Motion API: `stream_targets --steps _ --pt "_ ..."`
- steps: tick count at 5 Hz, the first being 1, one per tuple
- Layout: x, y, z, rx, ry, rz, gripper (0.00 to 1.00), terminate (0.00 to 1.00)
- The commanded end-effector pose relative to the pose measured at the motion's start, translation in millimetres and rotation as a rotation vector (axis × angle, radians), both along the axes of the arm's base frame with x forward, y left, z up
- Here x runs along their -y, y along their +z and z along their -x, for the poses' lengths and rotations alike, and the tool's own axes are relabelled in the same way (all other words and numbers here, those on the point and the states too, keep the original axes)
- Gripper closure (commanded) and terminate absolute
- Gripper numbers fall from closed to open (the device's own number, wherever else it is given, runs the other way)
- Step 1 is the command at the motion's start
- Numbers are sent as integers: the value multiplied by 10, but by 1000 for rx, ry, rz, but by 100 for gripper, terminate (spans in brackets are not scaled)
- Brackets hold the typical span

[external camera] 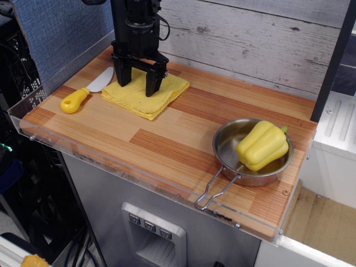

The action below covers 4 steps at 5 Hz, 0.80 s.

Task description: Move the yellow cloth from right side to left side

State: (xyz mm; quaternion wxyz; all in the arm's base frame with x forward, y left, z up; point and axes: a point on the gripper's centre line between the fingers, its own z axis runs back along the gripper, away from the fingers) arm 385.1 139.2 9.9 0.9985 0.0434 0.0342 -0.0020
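My black jaws [138,83] are standing spread wide, their two tips pointing down at the flat, folded, roughly square yellow cloth [148,94] of speckled fabric, one tip near its back-left part and the other near its middle. I cannot tell whether the tips are touching the fabric or hanging just above it, and nothing is sitting between them but the cloth's top surface. The yellow cloth is lying flat on the striped wooden table [167,144], near the back-left corner, close to the grey plank wall. Just beside the cloth's left edge, a small knife with a yellow handle and a pale blade [83,92] is lying at an angle, its handle pointing toward the table's left edge. Well apart, near the front-right corner, a round steel pan with a wire handle [228,167] is carrying a glossy yellow bell pepper [262,145], which is leaning on the pan's right rim.
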Motion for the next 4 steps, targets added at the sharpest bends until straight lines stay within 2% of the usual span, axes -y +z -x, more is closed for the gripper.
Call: stream_targets --steps 1,2,4 --pt "-114 -60 162 -20 26 1 0 0" --pt "-65 -86 181 -26 17 18 0 0" --pt "63 -168 209 -56 1 -8 0 0"
